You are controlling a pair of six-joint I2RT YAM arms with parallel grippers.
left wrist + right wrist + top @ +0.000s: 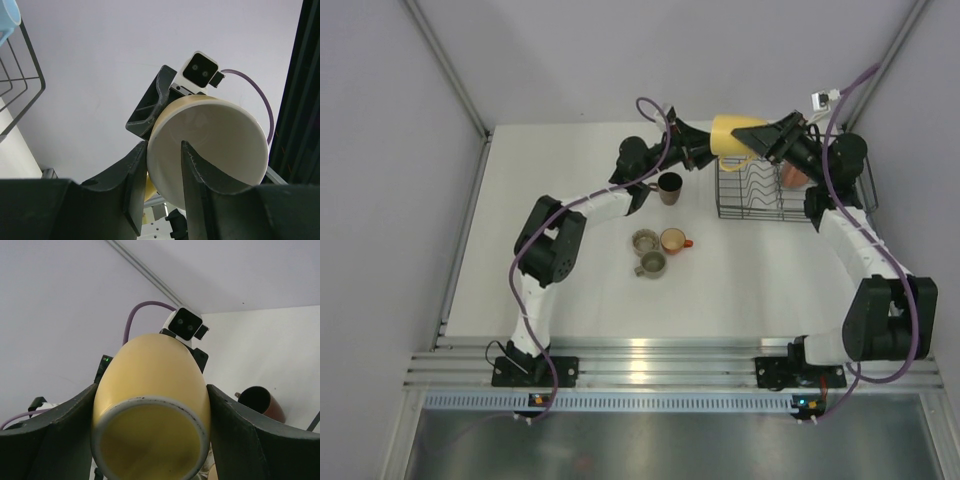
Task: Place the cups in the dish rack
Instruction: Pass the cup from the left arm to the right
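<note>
**Inspector:** What is recorded on the left?

**Examiner:** The brown cup [670, 187] is seen upright on the table [570, 300]. The grey cups [643, 240] and orange cup [673, 240] are grouped nearer the bases. The left gripper [164, 147] is found partly open and astride the yellow cup's [732, 133] rim, one finger outside and one inside. No firm hold is judged there.

**Inspector:** And the yellow cup itself?

**Examiner:** It is carried on its side above the rack's [719, 195] far left corner. It is clamped across its body by the right gripper [152, 387].

**Inspector:** Handling?

**Examiner:** Glazed ceramic is presumed: rigid, smooth, fairly light, and apt to slip or chip against wire. A hold across the body is considered sound. The rim wall is thought a lesser purchase.

**Inspector:** Clearance?

**Examiner:** The left bays are seen open, and a pink cup [792, 175] is lodged to the right. Room is tight, since the left arm is close beside the cup, though the wire edge lies well below.
</note>
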